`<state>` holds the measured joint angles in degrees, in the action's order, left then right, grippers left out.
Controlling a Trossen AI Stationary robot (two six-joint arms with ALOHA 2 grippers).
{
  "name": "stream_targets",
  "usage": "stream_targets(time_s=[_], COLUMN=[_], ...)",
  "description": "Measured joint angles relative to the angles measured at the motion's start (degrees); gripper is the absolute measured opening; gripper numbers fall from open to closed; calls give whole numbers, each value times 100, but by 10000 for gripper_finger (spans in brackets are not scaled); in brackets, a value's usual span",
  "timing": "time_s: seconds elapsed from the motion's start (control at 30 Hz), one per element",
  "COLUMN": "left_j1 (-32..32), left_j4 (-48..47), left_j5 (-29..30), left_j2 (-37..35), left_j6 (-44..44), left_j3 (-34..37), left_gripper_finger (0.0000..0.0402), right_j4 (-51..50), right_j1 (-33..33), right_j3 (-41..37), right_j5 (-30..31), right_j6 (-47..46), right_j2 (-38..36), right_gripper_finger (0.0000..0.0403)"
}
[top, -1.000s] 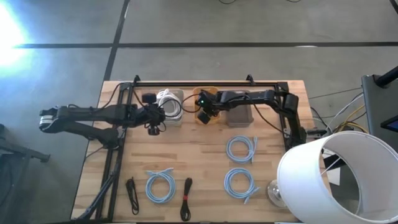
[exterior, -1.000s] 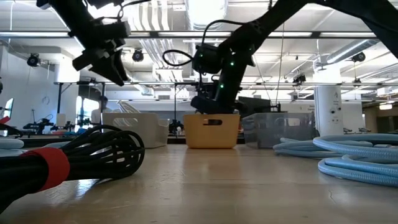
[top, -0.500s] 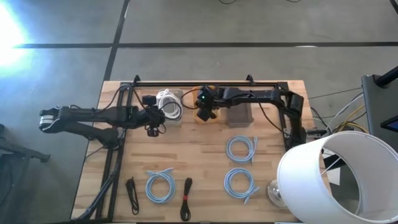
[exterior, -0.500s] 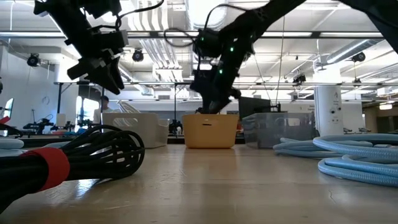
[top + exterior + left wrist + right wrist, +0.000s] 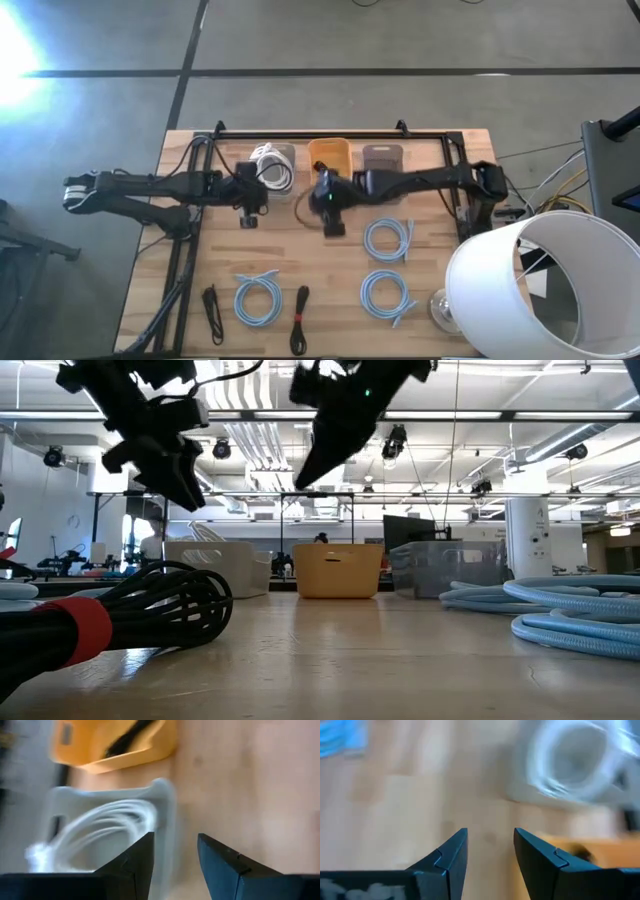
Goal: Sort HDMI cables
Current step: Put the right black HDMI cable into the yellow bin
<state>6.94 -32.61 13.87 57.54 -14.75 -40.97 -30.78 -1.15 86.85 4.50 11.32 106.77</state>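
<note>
In the high view, one white coil lies in the clear tray (image 5: 287, 190). A black bundle (image 5: 127, 739) lies in the orange tray (image 5: 330, 153). Three light-blue coils (image 5: 387, 238), (image 5: 387, 292), (image 5: 258, 300) and two black bundles (image 5: 212, 312), (image 5: 298, 320) lie flat on the table. My left gripper (image 5: 248, 214) hovers open and empty just near of the clear tray. My right gripper (image 5: 332, 218) is open and empty above bare wood, near of the orange tray. In the wrist views, both my left gripper (image 5: 175, 860) and my right gripper (image 5: 490, 852) hold nothing.
A grey tray (image 5: 382, 158) stands right of the orange one along the far edge. A large white lamp shade (image 5: 530, 290) covers the table's near right corner. A black frame rail (image 5: 330, 134) runs along the far edge. Bare wood lies between the trays and the coils.
My right gripper has risen out of the orange tray and moved toward the near edge, so it now hangs above bare wood. The orange tray is uncovered again in the high view.
</note>
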Motion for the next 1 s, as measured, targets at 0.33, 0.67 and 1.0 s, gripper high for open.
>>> stream_targets(time_s=[0.33,0.67,1.0], left_j1=[-4,-7,-7], left_j4=[5,109,110], left_j5=[-1290,-1290,-1288], left_j2=[0,7,7], left_j6=[886,1056,1024], left_j3=[0,2,2], left_gripper_finger=[153,153,153], right_j4=[850,1361,664], right_j1=[1086,1374,1278], right_j3=[-13,388,1720], right_j5=[-957,-2708,-3688], right_j6=[1227,751,1025], right_j2=[259,987,2181], right_gripper_finger=[157,157,178])
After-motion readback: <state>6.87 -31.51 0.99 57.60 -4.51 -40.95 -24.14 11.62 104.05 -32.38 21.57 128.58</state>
